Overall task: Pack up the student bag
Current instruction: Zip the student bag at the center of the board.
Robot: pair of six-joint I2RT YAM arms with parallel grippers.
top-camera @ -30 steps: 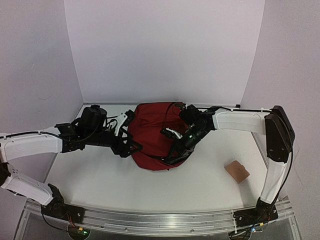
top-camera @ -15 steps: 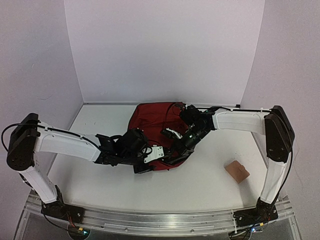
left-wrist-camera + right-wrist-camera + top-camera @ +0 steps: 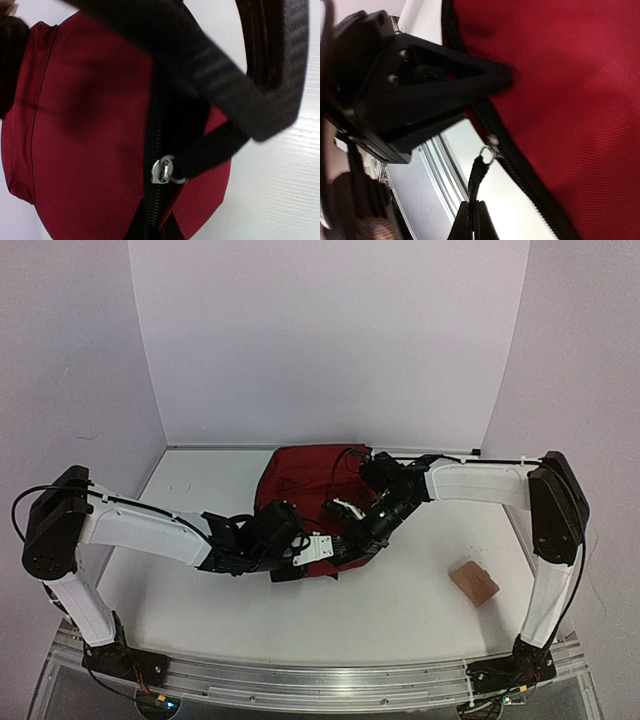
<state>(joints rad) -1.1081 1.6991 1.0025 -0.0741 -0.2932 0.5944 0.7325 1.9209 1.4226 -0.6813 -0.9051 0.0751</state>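
the dark red soft fabric backpack (image 3: 300, 480) lay by the bench's (image 3: 200, 610) far edge. right jaws gripped its black zip cord (image 3: 476, 180), left jaws closed at its near side; pulling along the zip seemed best.

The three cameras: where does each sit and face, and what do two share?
Top external: high behind the robot, facing down at the table; left arm, right arm show.
Left wrist: close on the backpack, its zip slider; own fingers unclear.
Right wrist: close on the zip; right gripper pinches the pull cord, left gripper beside.
Both wrist views share the zip.
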